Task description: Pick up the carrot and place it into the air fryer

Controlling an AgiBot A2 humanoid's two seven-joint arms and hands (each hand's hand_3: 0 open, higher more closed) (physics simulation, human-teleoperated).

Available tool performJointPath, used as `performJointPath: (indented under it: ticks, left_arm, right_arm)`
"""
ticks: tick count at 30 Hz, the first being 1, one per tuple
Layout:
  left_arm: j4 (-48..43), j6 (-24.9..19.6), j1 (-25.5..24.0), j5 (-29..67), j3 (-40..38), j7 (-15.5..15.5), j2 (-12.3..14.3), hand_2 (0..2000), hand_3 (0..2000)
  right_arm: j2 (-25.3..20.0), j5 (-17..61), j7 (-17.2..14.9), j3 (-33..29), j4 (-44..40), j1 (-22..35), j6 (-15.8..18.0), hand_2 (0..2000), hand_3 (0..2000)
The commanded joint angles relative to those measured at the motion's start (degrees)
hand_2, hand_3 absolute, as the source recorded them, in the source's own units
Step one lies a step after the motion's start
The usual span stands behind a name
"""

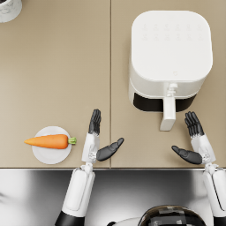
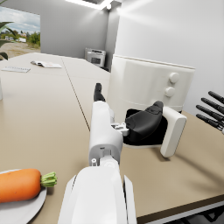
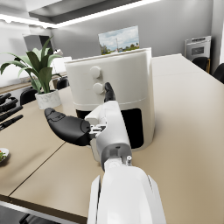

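The carrot [image 1: 47, 141] lies on a small white plate [image 1: 52, 155] at the near left of the tan table [image 1: 57, 66], its green stub toward my left hand [image 1: 98, 141] and its tip pointing away from it. My left hand hovers just beside the plate, not touching it — fingers straight and apart, thumb swung out toward the middle, holding nothing. My right hand [image 1: 193, 142] mirrors it on the other side, fingers spread, thumb turned inward, also empty. Between and beyond my hands stands the white fryer [image 1: 170, 53], its drawer shut behind a black front panel, the drawer handle [image 1: 168, 114] sticking toward me near my right hand. From my left wrist the carrot [image 2: 19, 184] shows on the plate's rim [image 2: 26, 210] — well apart from the fryer [image 2: 148, 83]. From my right wrist, a potted plant [image 3: 37, 70] stands past the fryer [image 3: 116, 83].
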Motion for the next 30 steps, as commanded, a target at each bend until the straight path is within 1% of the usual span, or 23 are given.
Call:
performJointPath:
  ticks: [1, 2, 4, 5, 6, 8, 9, 15, 19, 23, 30]
  left_arm:
    - [0.93, 0.0, 0.1, 0.0, 1.71, 0.0, 0.06, 0, 0]
    - [-0.23, -1.63, 0.04, 0.0, -0.5, -1.63, 0.18, 0, 0]
    - [-2.97, -3.65, -0.01, 0.0, -5.35, -3.64, 0.52, 0, 0]
    - [-3.59, -4.25, 0.06, 0.0, -6.91, -4.24, 0.69, 0, 0]
    - [-4.43, -4.68, -1.06, 0.0, -7.57, -4.67, 0.51, 0, 0]
    - [-5.04, -5.22, -2.42, 0.0, -8.22, -5.2, 0.43, 0, 0]
    - [-5.36, -5.37, -3.07, 2.5, -8.06, -5.36, 0.38, 0, 0]
    - [-7.47, -5.72, -3.74, 17.83, -11.24, -5.71, 1.08, 0, 0]
    - [-8.72, -5.76, -4.97, 28.1, -14.94, -5.75, 1.45, 0, 0]
    - [-8.67, -5.78, -6.56, 38.41, -19.28, -5.76, 2.0, 0, 0]
    - [-9.3, -5.78, -9.41, 56.53, -28.37, -5.76, 3.59, 0, 0]
  right_arm:
    - [-0.06, 0.0, 0.0, 1.71, -0.93, 0.1, 0.0, 0, 0]
    - [-0.51, 0.0, 1.64, 1.27, 0.83, 0.59, -1.62, 0, 0]
    - [-1.66, 0.0, 3.65, -1.1, 3.3, 2.02, -3.61, 0, 0]
    - [-1.61, 0.0, 4.26, -2.14, 3.61, 1.65, -4.21, 0, 0]
    - [-1.4, 0.0, 4.69, -2.57, 4.72, 0.84, -4.63, 0, 0]
    - [-0.92, 0.0, 5.22, -2.32, 5.84, -0.86, -5.16, 0, 0]
    - [-0.7, 0.0, 5.38, -2.23, 6.02, -1.63, -5.32, 0, 0]
    - [-0.91, 15.27, 5.73, -2.61, 5.96, -3.22, -5.66, 0, 0]
    - [-2.04, 24.82, 5.77, -2.67, 4.36, -2.06, -5.7, 0, 0]
    - [-2.52, 28.26, 5.78, -2.32, 3.67, -2.2, -5.71, 0, 0]
    - [-4.07, 29.37, 5.78, -2.49, 1.93, -0.73, -5.71, 0, 0]
